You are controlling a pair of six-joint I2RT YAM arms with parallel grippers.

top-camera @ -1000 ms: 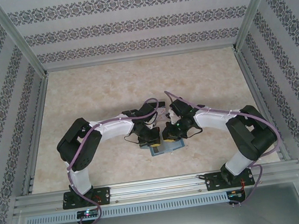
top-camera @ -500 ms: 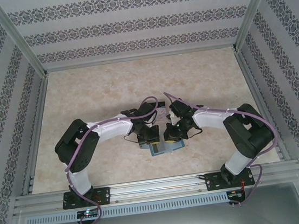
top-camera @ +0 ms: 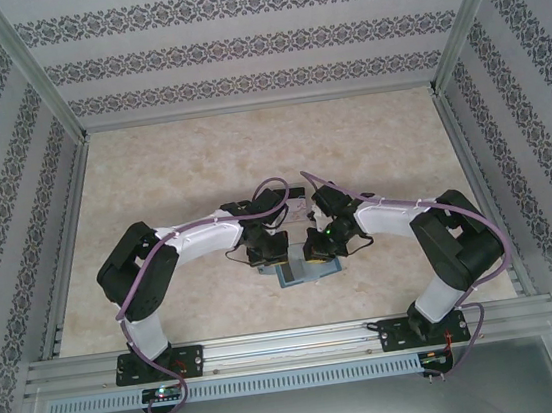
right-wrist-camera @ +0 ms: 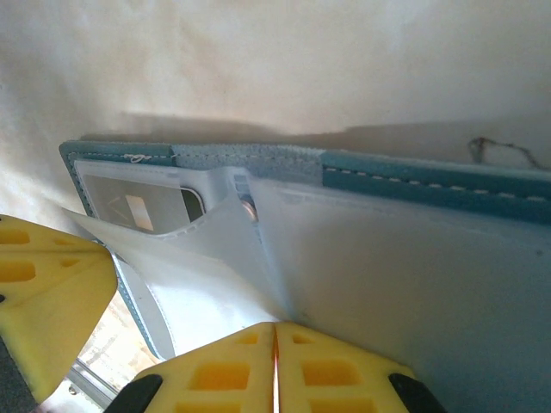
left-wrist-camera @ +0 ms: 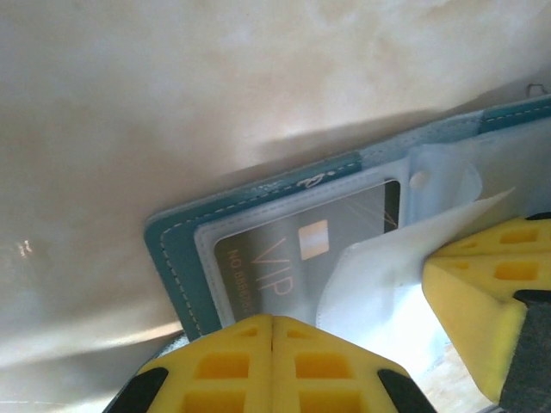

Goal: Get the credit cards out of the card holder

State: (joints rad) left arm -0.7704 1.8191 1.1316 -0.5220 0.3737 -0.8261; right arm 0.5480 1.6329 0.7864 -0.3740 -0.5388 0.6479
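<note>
Lying open on the marbled beige table (top-camera: 200,165), the teal-blue folding card holder (top-camera: 309,271) runs long side left to right between the arms. One dark credit card (left-wrist-camera: 284,258) marked VIP shows under clear plastic from the left wrist; the right wrist catches its chip end. Left fingers (left-wrist-camera: 224,366) pressed together, right fingers (right-wrist-camera: 331,370) closed too, both over the holder's inside.
</note>
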